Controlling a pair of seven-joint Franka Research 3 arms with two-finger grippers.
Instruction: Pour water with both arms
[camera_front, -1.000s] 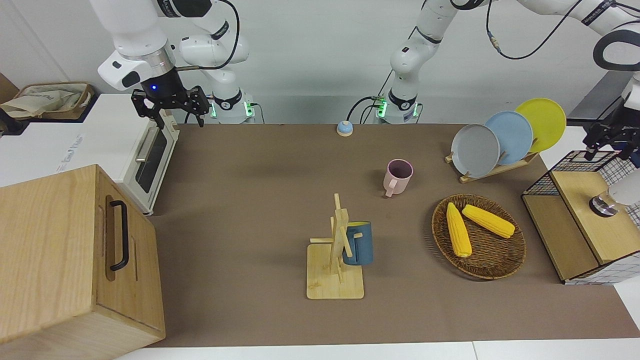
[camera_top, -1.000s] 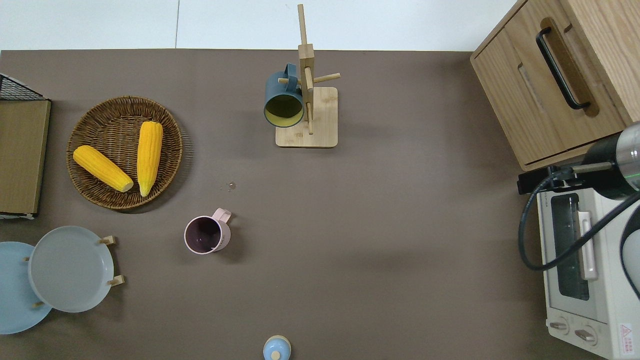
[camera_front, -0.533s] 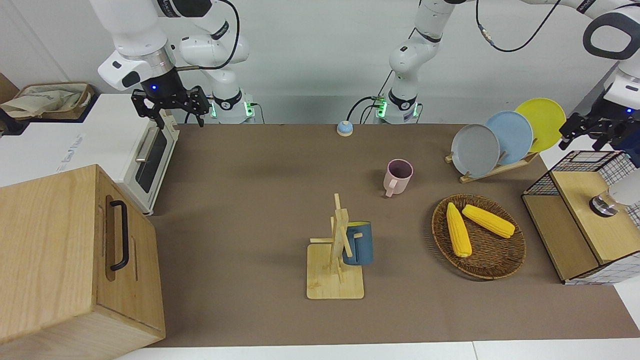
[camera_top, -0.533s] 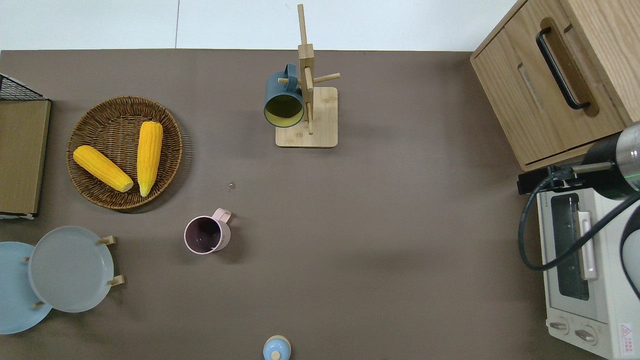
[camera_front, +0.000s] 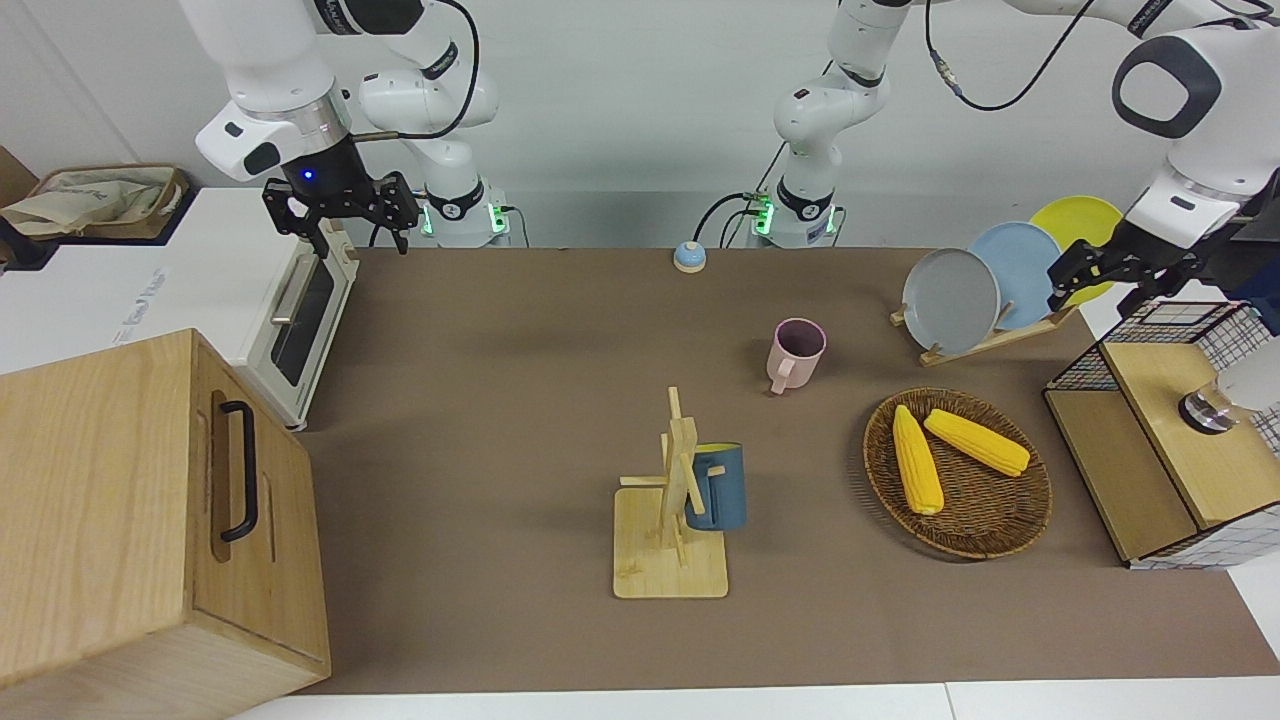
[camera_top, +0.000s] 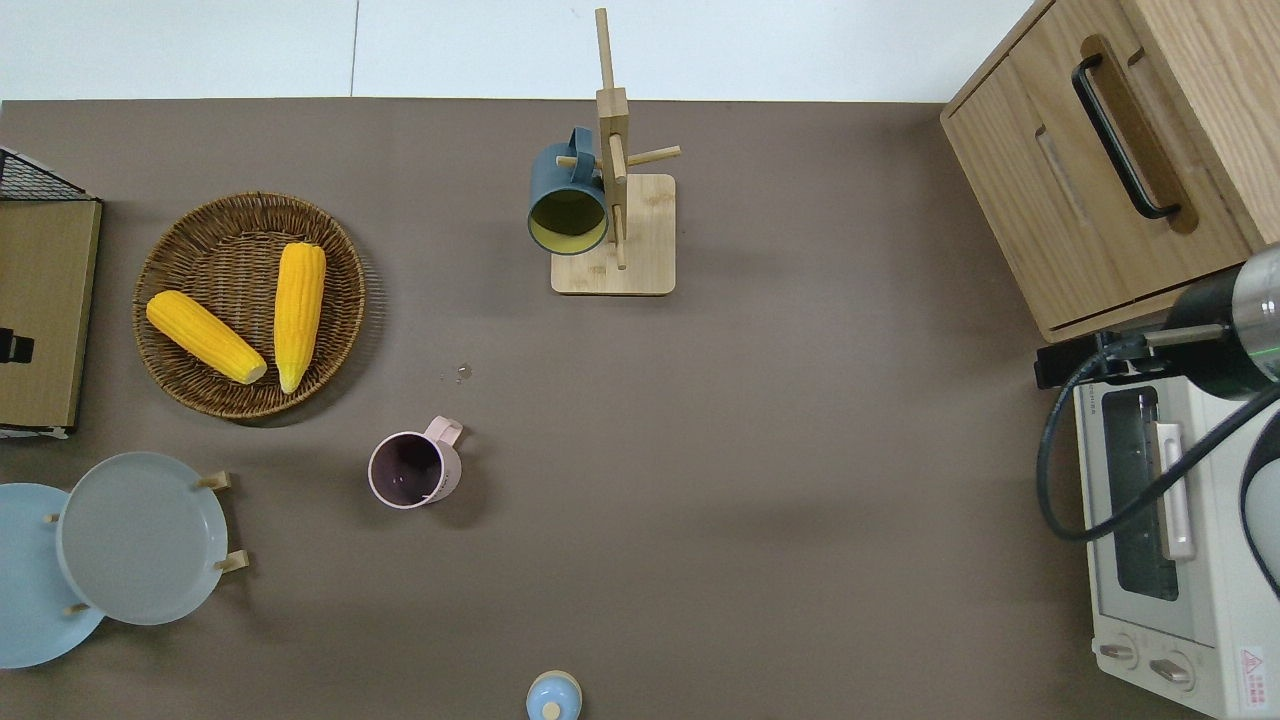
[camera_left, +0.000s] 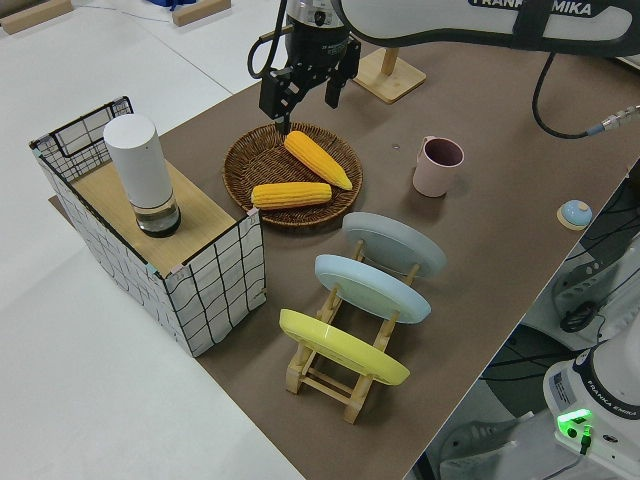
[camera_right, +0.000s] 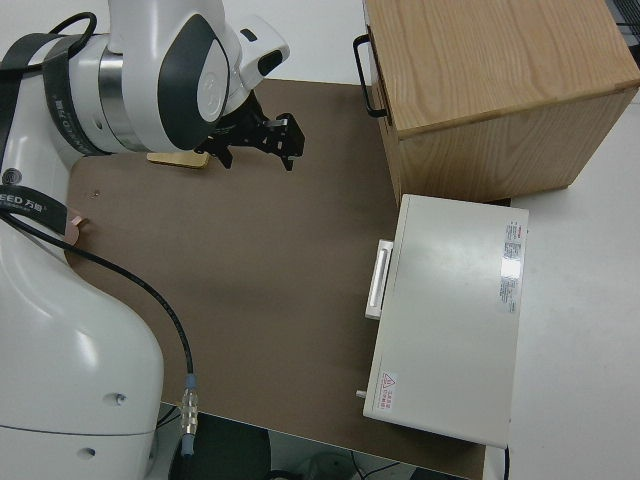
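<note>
A pink mug (camera_front: 796, 350) (camera_top: 411, 470) (camera_left: 439, 166) stands upright on the brown mat, its inside dark. A white cylinder bottle (camera_left: 143, 172) (camera_front: 1232, 388) stands on the wooden top of a wire-sided box (camera_left: 200, 285). My left gripper (camera_front: 1102, 284) (camera_left: 300, 105) hangs open and empty in the air; only a black tip of it (camera_top: 10, 347) shows at the overhead view's edge, over the wooden top. My right gripper (camera_front: 355, 235) (camera_right: 258, 158) is open and parked. A blue mug (camera_front: 718, 486) (camera_top: 566, 205) hangs on a wooden mug rack (camera_front: 668, 570).
A wicker basket (camera_top: 345, 300) with two corn cobs lies beside the wire box. A plate rack (camera_front: 990, 340) holds grey, blue and yellow plates. A toaster oven (camera_front: 300, 310) and a wooden cabinet (camera_front: 130, 520) stand at the right arm's end. A small blue bell (camera_front: 689, 257) sits near the bases.
My left gripper has swung from over the wire box toward the plate rack and the table's middle. The right arm and everything on the table have stayed still.
</note>
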